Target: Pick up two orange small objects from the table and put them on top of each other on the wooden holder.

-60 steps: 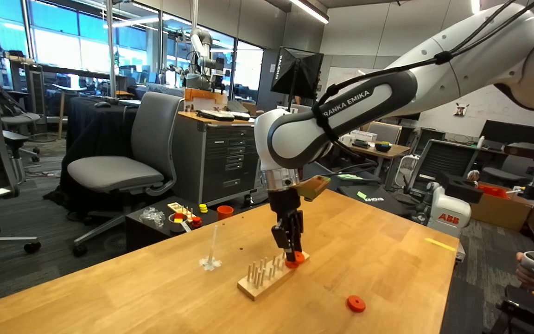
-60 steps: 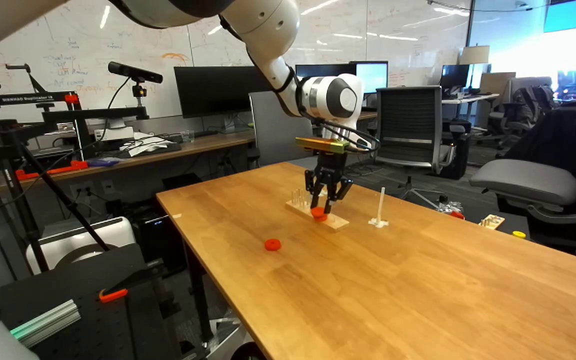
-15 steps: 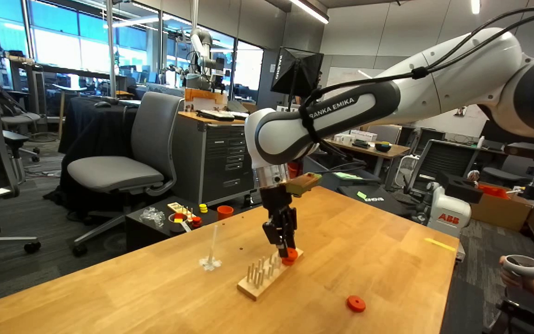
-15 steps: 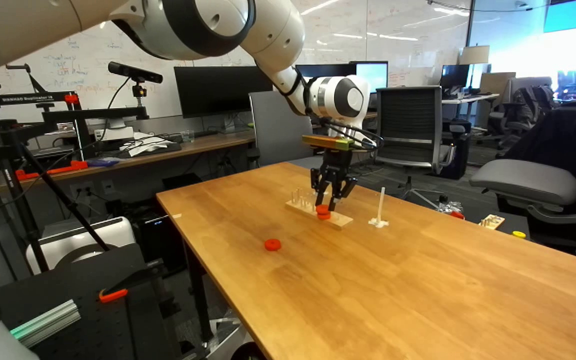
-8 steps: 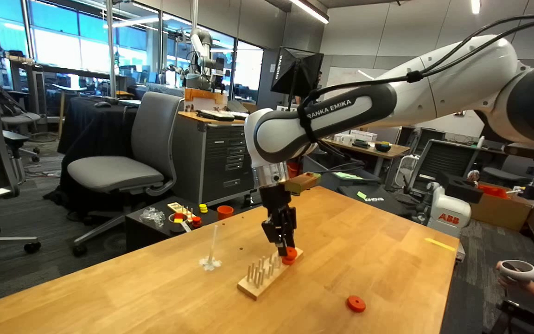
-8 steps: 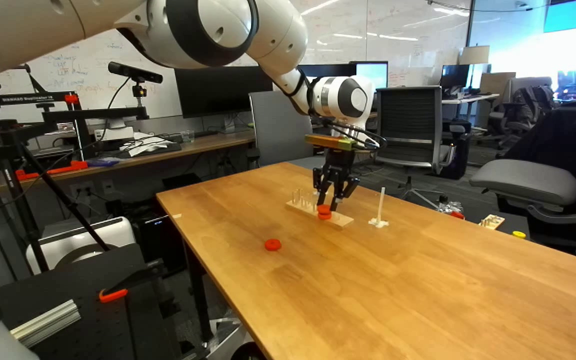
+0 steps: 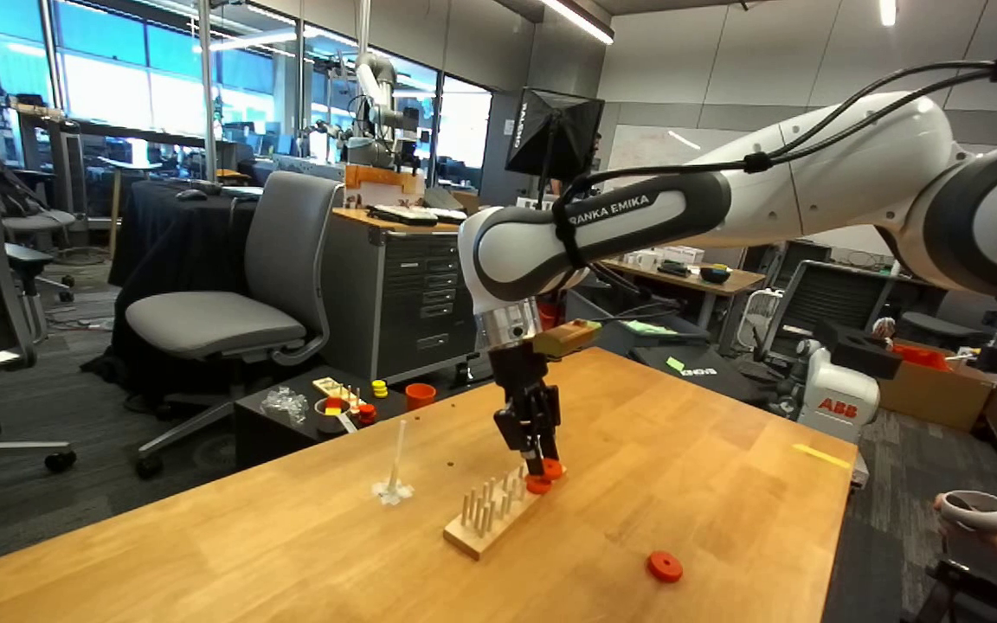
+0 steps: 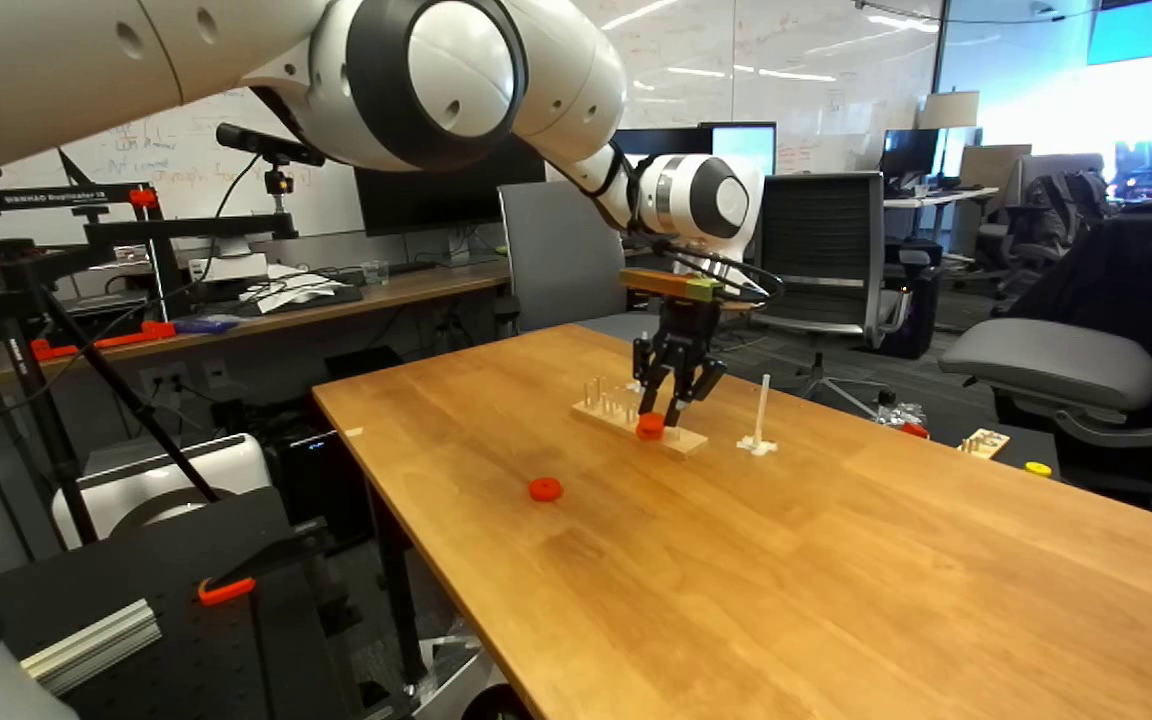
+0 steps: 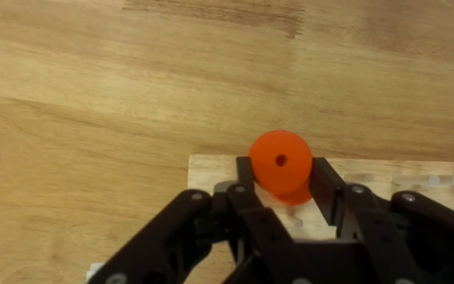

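In an exterior view the arm (image 7: 637, 216) reads "RANKA EMIKA", its first letter hidden by a black strap (image 7: 565, 232). At the right of that frame, a white robot (image 7: 840, 389) is marked "ABB", and "KINOVA" stands upside down on a black case (image 7: 697, 386). In an exterior view, a bar (image 8: 66, 197) at the left says "WANHAO"; the smaller words after it are hard to make out, as is the handwriting on the whiteboard (image 8: 786, 100).

In the wrist view the gripper (image 9: 281, 169) comes up from the bottom edge, its fingers parted only by the width of the upper disc (image 9: 280, 144), which they pinch left and right, above the block (image 9: 200, 169). Just a lower edge of the lower disc (image 9: 294, 198) shows beneath; whether the two touch cannot be told. The block runs out of frame at the right.

The third disc (image 7: 665, 567) lies flat on the table (image 7: 749, 484), lower right in that exterior view, well apart from the fingers.
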Available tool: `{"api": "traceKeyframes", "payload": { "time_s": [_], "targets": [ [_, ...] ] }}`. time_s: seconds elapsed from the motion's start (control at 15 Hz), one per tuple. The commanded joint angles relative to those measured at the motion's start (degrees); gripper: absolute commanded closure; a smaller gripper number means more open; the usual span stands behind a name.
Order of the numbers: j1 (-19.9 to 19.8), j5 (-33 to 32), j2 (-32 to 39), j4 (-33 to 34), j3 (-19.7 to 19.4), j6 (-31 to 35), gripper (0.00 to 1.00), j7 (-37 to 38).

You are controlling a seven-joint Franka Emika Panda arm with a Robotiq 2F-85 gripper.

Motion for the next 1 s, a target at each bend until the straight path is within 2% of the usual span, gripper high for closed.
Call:
{"api": "traceKeyframes", "payload": {
  "time_s": [0.0, 0.93],
  "targets": [
    [0.32, 1.10, 3.56, 5.74, -0.32, -3.31, 0.84, 0.67],
    [0.50, 0.44, 1.72, 3.58, 1.81, -3.17, 0.84, -1.51]
  ]
}}
